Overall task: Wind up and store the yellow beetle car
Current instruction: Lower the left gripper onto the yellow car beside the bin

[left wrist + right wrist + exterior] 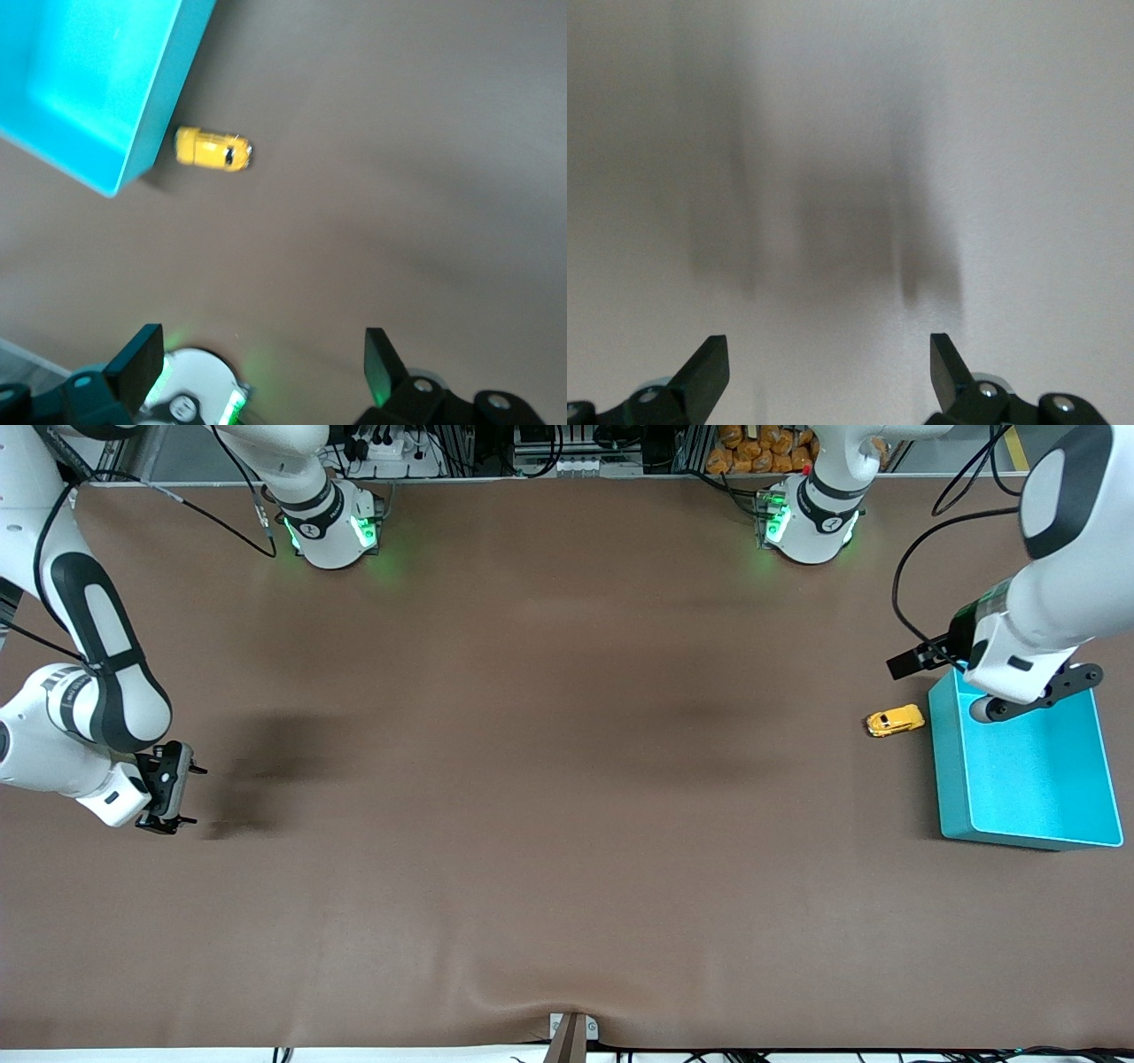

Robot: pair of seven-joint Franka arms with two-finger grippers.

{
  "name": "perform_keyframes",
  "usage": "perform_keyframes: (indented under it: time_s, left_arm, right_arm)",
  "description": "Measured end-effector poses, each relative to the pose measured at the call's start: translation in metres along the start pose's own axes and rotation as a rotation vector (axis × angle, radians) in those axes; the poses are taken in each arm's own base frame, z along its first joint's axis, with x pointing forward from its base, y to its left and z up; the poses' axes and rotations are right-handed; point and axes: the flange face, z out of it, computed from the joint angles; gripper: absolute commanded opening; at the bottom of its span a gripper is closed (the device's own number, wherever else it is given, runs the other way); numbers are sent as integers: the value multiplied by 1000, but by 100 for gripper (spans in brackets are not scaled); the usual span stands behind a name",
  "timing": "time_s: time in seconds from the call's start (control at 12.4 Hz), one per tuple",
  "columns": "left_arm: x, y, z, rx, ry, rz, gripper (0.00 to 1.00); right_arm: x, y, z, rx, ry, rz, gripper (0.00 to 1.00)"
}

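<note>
You see even overhead light; soft shadows lie beside the right gripper [193,795]. Green base lamps glow. Both wrist views are reasonably sharp.

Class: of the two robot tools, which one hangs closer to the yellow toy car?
The left tool, over the turquoise bin's corner by the yellow beetle car; the right tool waits at the table's right-arm end.

A brown mat [549,779] covers the whole table, wrinkled at the frame's bottom centre. Along the top edge run cables and orange packets [762,452], with green light glowing nearby.
</note>
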Motion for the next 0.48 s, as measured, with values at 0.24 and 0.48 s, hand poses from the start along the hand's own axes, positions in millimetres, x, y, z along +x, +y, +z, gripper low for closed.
perform_keyframes:
  time_s: [0.24, 0.48]
  left_arm:
    - [10, 4, 56, 4, -7, -233, 100]
    - [24, -1, 110, -31, 24, -412, 100]
  right_arm:
    - [23, 0, -36, 6, -8, 38, 100]
    - [45, -5, -66, 23, -15, 85, 100]
